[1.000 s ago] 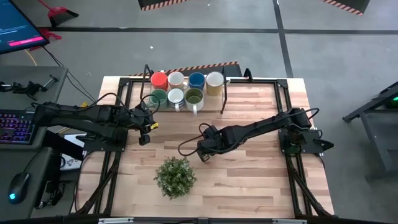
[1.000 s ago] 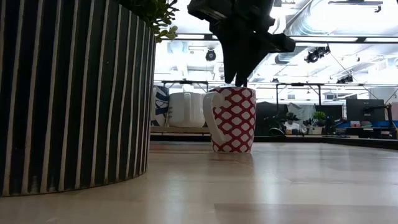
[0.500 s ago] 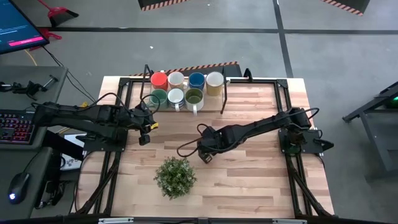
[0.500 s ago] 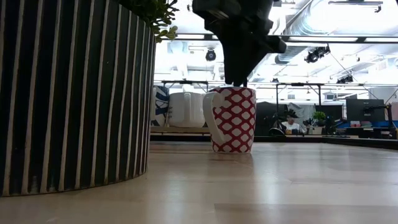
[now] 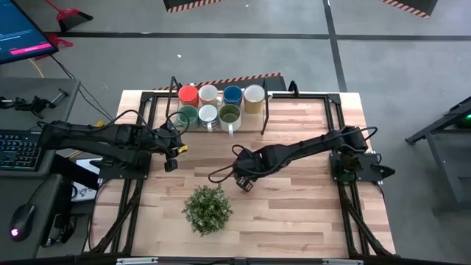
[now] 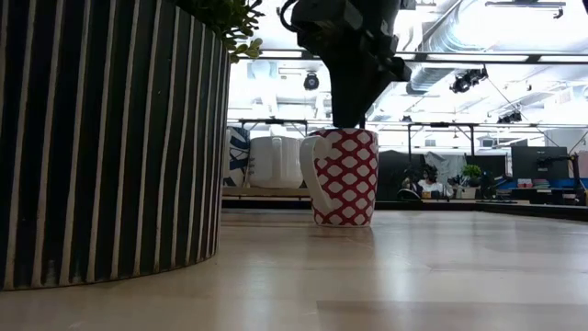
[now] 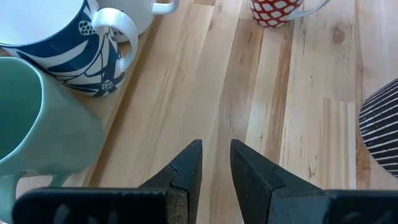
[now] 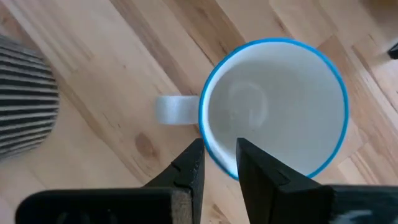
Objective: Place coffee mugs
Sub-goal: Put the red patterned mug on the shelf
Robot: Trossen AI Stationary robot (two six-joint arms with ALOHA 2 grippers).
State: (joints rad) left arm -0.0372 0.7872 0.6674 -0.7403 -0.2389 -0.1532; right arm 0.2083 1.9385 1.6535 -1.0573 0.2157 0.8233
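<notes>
A red-and-white patterned mug (image 6: 344, 179) with a blue rim and white inside (image 8: 280, 106) stands upright on its base mid-table. My right gripper (image 8: 219, 149) points down over it, open by a narrow gap. One finger is inside the rim and the other outside, next to the handle (image 8: 174, 109); no touch shows. Seven more mugs stand grouped at the far edge, among them orange (image 5: 188, 94), blue (image 5: 232, 94), teal (image 5: 188, 114) and olive (image 5: 229, 115). My left gripper (image 7: 216, 149) waits slightly open at the table's left (image 5: 173, 157), near the teal mug (image 7: 37, 118).
A bushy potted plant (image 5: 207, 208) in a striped pot (image 6: 110, 138) stands toward the near edge, just left of the patterned mug. A black frame post (image 5: 265, 110) rises beside the mug group. Bare wood lies on the near and far sides of the right arm (image 5: 309, 199).
The body of my right gripper has swung a little toward the table's left above the patterned mug, while its fingertips have stayed at the rim. The mug has not moved.
</notes>
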